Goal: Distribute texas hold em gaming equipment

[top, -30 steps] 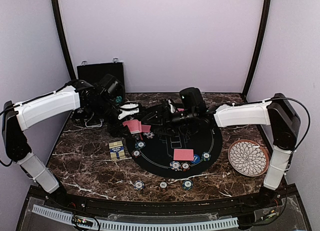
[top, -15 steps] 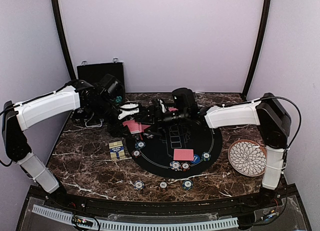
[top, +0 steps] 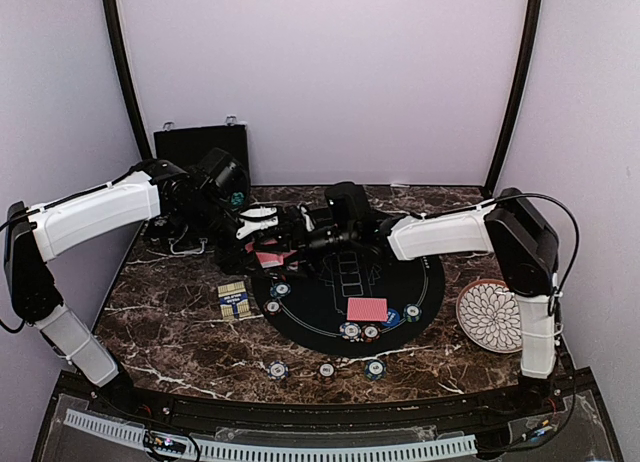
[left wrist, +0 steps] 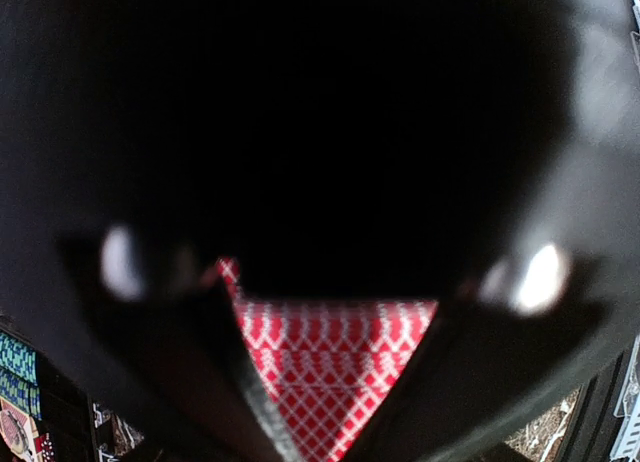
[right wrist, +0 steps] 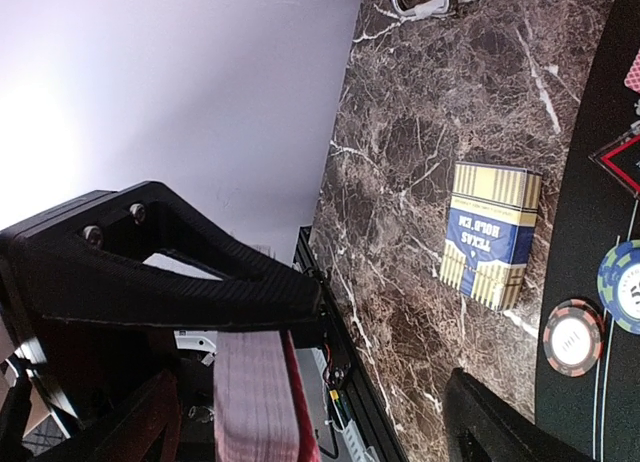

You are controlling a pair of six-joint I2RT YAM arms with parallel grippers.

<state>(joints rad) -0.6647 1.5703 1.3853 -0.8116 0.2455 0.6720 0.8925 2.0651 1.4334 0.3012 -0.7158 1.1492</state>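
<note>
Two end effectors face each other over a card stack at the back of the desk
The left end effector is clamped on red-backed cards; the right end effector is spread wide, the stack's edge just inside one finger; chips and a single card lie on the black mat

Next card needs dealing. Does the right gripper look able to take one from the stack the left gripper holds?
Probably yes: the right gripper is open, with the card stack edge-on beside its left finger, clamped in the left gripper; nothing blocks.
</note>
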